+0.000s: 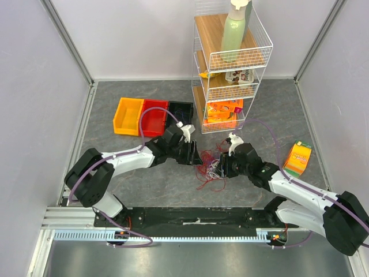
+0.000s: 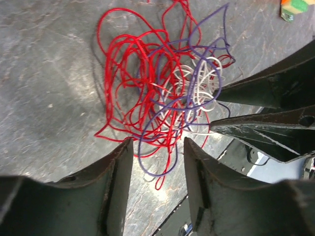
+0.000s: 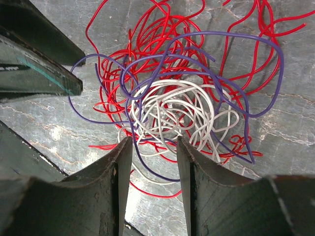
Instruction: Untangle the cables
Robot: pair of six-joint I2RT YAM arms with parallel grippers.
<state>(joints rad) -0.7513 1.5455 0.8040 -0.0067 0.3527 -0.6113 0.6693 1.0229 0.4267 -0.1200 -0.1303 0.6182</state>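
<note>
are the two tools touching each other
Apart. The right wrist view shows bare table and cables between the left tool and the right tool.

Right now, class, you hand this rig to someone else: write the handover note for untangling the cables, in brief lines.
Left gripper: open, low over the cables, a purple loop between its jaws.
Right gripper: open, facing it across the clump, white and purple strands between its jaws.
Cables: red, white and purple, one tangled clump on the table.
Done: nothing separated. Left: all the untangling.
</note>
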